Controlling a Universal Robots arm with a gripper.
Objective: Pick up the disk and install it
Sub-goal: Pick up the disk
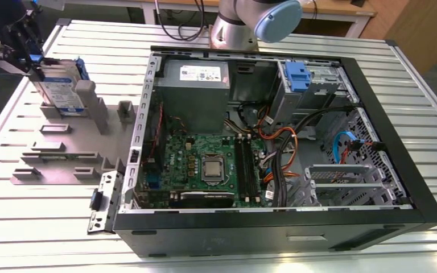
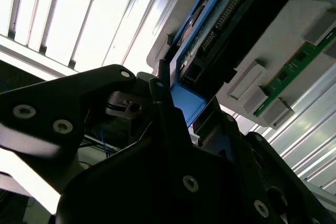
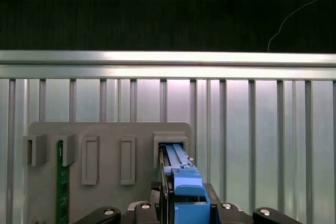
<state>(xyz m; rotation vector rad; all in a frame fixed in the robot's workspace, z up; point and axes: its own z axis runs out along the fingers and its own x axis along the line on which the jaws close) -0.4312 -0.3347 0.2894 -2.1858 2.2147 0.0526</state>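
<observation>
The disk, a silver drive with a white-and-blue label in a blue carrier, stands on edge in the grey slotted holder at the exterior view's far left. My gripper sits over its top edge. In the first wrist view the blue carrier runs from the holder's slot up between my fingers. In the second wrist view the disk shows its dark connector side, and my gripper is closing on its blue frame.
An open computer case fills the middle of the slatted metal table, with a motherboard, cables and a blue caddy in its far drive bay. A green board stands in another holder slot. The arm's base stands behind the case.
</observation>
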